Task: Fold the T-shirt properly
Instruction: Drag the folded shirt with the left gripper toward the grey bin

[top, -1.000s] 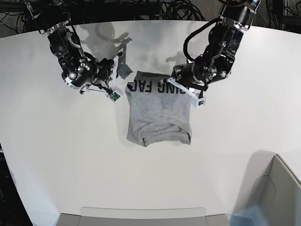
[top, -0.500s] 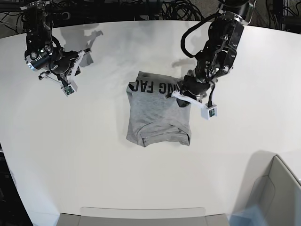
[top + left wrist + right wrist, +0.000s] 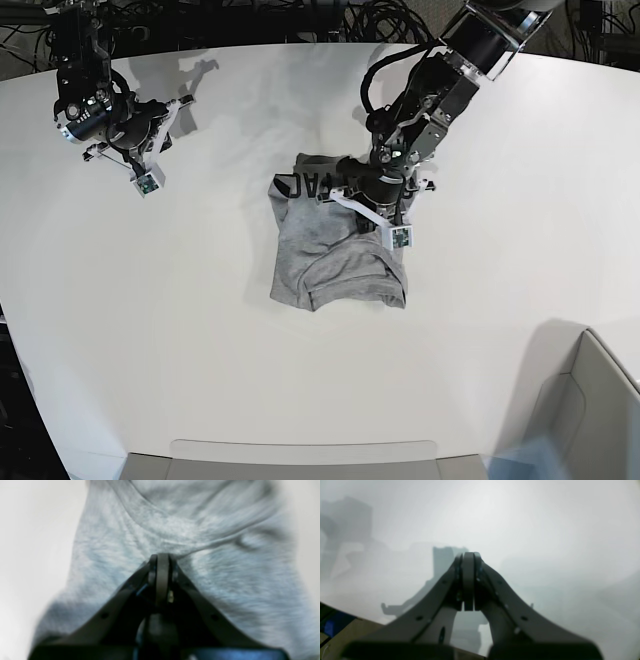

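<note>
While the T-shirt (image 3: 338,240) is lying partly folded near the middle of the white table (image 3: 180,330), the left gripper (image 3: 162,560) is sitting directly on top of it, fingers pressed flat together with no gap showing. In the left wrist view the grey cloth is spreading out ahead of the fingertips and to both sides of them, and a raised fold line is running across just beyond the tips; the tips seem to be touching or pinching that ridge, though the blur is hiding whether any fabric is actually caught between them. In the base view the bundle's long axis is running from the lettered far edge toward the near edge, and the left fingers are resting over its far half, toward the side where the left arm reaches in.

The right gripper (image 3: 467,562) is hanging well apart from the garment, closed on nothing, its fingers pointing out over bare table with only arm shadows ahead of them. So the left arm is by far the nearer one, and I am judging that any next smoothing or folding stroke depends on the cloth lying under and forward of its fingertips.

A grey bin (image 3: 590,420) is showing at the near corner on the left arm's side, well ahead of the fingers; its inside is not visible.
</note>
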{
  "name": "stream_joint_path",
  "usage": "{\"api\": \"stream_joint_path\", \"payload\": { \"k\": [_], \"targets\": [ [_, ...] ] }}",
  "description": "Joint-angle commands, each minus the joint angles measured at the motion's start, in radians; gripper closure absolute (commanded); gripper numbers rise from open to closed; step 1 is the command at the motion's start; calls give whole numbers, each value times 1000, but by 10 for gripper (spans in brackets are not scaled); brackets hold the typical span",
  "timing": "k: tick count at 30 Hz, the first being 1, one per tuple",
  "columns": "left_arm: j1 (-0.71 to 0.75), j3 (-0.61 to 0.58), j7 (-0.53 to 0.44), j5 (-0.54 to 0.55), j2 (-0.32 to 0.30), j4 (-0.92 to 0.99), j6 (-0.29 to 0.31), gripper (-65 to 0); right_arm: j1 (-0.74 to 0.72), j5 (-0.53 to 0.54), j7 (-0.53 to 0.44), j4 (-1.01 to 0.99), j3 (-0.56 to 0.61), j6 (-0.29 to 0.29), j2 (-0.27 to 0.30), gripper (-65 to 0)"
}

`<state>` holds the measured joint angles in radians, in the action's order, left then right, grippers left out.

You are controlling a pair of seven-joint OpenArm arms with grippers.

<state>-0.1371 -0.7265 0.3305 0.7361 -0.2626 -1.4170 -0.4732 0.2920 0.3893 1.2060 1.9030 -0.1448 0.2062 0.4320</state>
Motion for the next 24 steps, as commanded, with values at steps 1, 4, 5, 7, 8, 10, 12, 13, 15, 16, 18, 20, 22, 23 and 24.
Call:
{"api": "stream_joint_path", "payload": {
  "k": [1,4,5,7,8,10,12,13,15,16,18,20,22,23,24],
  "targets": [
    [-25,-9,42,13,4,43,-8,0,-6,4,-12,16,-6,3,15,0],
    [-25,-11,28,15,4,176,-6,0,-6,4,-12,16,-6,3,17,0],
    [-23,-11,8,15,1,207,-6,0,-6,4,-12,16,-6,3,17,0],
    [-17,-11,-29,17,-4,250,-6,0,-7,4,-12,16,-6,3,17,0],
    [1,-11,-41,17,-5,269,-6,0,-9,4,-12,16,-6,3,15,0],
    [21,-11,-63,17,-45,301,-6,0,-12,4,-12,16,-6,3,12,0],
    [21,-11,-78,17,-76,331,-6,0,-12,4,-10,17,-6,3,12,0],
    [23,-11,-89,17,-91,350,-6,0,-12,4,-10,17,-6,3,12,0],
    [24,-11,-109,18,-137,387,-6,0,-12,4,-10,17,-6,3,12,0],
    [32,-11,-117,18,-157,397,-6,0,-12,4,-10,17,-6,3,14,0],
    [41,-8,-123,18,-208,400,17,0,-14,4,-10,16,-6,3,15,0],
    [44,29,-123,18,-243,402,70,0,-14,4,-12,16,-6,3,14,0],
    [77,114,-117,17,-267,420,144,0,-14,4,-12,16,-6,3,12,0],
    [87,160,-112,13,-281,436,190,0,-14,4,-12,16,-6,3,11,0],
    [92,192,-112,12,-290,453,230,0,-14,4,-12,17,-6,3,11,0]
  ]
}}
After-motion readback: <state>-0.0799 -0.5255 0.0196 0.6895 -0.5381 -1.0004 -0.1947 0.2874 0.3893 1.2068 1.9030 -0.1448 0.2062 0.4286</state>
